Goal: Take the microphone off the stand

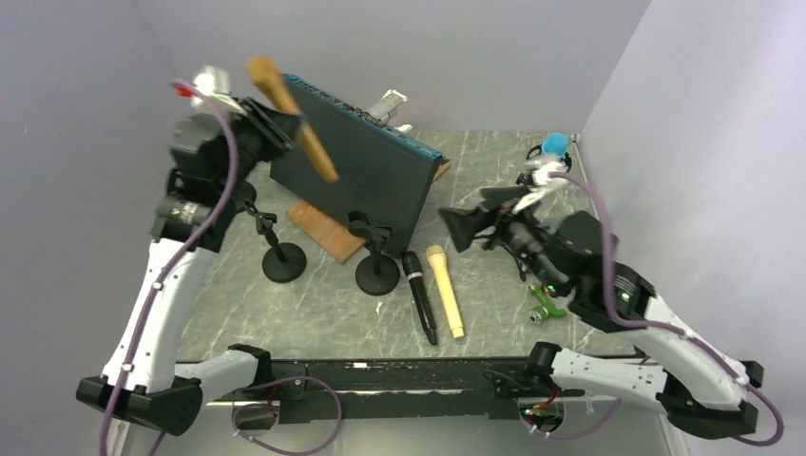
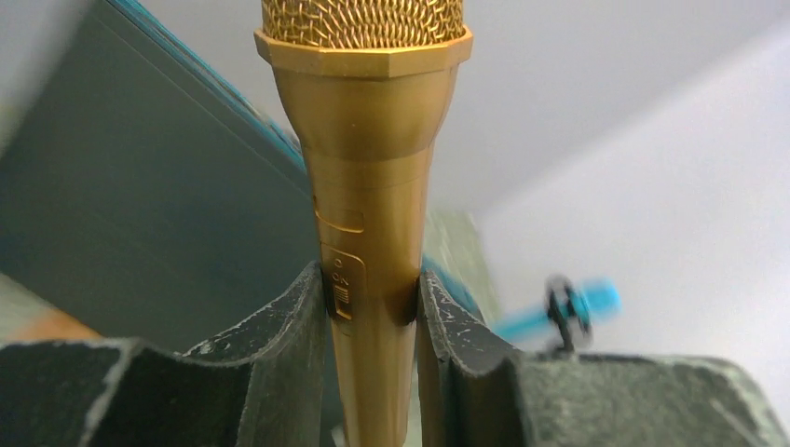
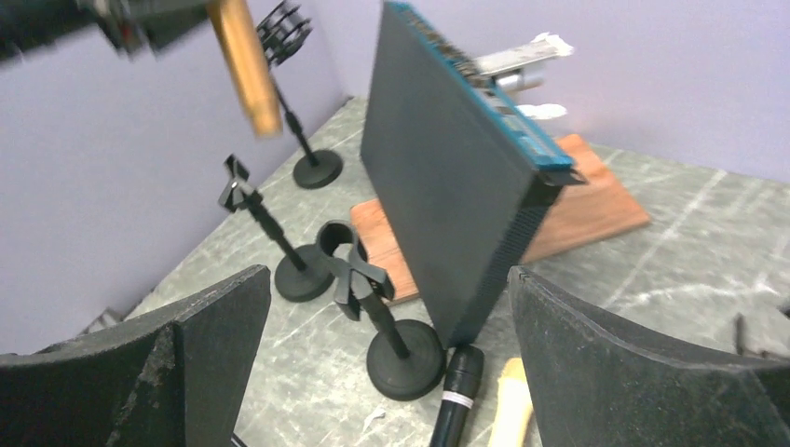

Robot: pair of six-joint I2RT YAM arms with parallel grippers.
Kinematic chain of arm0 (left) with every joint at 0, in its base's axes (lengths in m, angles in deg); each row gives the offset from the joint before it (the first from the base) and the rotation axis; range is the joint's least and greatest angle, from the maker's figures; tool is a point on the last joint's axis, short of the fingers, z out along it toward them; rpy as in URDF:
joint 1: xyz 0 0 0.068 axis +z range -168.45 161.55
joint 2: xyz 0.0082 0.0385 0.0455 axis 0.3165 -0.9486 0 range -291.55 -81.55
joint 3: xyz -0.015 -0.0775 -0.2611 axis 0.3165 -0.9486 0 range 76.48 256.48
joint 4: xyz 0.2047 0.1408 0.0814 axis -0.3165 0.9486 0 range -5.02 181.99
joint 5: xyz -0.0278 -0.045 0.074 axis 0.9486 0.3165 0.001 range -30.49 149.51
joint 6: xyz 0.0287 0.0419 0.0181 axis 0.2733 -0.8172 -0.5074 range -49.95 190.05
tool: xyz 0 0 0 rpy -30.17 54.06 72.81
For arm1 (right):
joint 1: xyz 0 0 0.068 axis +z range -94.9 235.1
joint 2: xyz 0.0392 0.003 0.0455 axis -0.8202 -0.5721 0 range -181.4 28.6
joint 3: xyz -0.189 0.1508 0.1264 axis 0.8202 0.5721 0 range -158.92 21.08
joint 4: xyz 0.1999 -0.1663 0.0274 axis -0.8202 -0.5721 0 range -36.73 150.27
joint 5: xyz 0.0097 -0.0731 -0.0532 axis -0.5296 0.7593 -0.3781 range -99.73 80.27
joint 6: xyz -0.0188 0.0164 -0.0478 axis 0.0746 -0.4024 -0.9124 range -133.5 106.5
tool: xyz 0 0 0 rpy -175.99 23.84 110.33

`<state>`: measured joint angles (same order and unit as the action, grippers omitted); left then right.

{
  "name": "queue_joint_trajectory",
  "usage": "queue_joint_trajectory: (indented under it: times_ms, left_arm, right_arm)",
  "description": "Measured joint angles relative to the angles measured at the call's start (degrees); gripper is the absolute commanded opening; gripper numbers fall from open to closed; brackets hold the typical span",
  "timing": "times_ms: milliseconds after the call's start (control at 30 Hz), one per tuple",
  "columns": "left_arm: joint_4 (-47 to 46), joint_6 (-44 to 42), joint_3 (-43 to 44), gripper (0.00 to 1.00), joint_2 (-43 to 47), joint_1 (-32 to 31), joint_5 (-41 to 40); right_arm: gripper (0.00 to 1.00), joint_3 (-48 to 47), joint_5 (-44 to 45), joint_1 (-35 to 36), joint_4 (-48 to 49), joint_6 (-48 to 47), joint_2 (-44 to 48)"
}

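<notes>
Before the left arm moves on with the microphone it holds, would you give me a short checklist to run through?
1. Grip: left jaws closed on the gold microphone at its switch: ok.
2. Microphone free of the stands: it is held up in the air, and the clip of the middle stand is empty: ok.
3. Clearance from the dark panel: the two overlap in the top view and depth is unclear: cannot tell.
4. Landing spot: bare table left of the black microphone: ok.
5. Right jaws wide open, holding nothing, off to the right: ok.
</notes>
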<state>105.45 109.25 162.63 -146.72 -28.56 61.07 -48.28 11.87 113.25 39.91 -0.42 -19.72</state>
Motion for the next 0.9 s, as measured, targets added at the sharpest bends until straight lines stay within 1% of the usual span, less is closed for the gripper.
queue_joint_trajectory:
  times_ms: [100, 233, 267, 333, 400, 500, 633, 800, 900]
  left_arm:
    - [0.35, 2.21, -4.63, 0.00, 0.63, -10.69, 2.71]
    - [-0.98, 7.63, -12.31, 0.00, -1.33, -27.63, 3.10]
    - [-0.98, 9.62, -13.77, 0.00, -2.97, -31.34, 2.34]
    - [-0.85, 11.63, -14.08, 0.00, -5.88, -38.32, 1.70]
    - [-1.62, 14.40, -13.68, 0.00, -10.73, -43.87, 0.46]
    - [-1.97, 17.81, -12.57, 0.00, -18.14, -49.05, -1.77]
    - [1.97, 23.32, -6.27, 0.00, -29.29, -53.46, -5.60]
    - [4.83, 29.29, -2.12, 0.00, -37.94, -56.02, -8.83]
    - [5.75, 30.82, 1.22, 0.00, -43.43, -56.43, -10.36]
  right_arm:
    - [0.99, 0.09, 4.31, 0.00, -4.00, 2.19, 5.29]
    - [0.98, -0.09, 10.23, 0.00, -9.60, 6.29, 11.45]
    - [0.96, -0.15, 11.56, 0.00, -10.69, 7.26, 12.55]
    - [0.93, -0.42, 13.00, -0.07, -12.63, 8.96, 14.36]
    - [0.91, -0.31, 13.29, -0.07, -13.25, 10.01, 15.93]
    - [0.91, 0.42, 13.25, -0.07, -13.11, 11.32, 18.10]
    - [0.92, 0.46, 12.72, -0.11, -14.62, 13.16, 17.88]
    - [0.92, 1.38, 10.69, -0.11, -16.72, 14.49, 17.27]
    - [0.92, 1.68, 10.23, -0.09, -18.16, 14.62, 17.51]
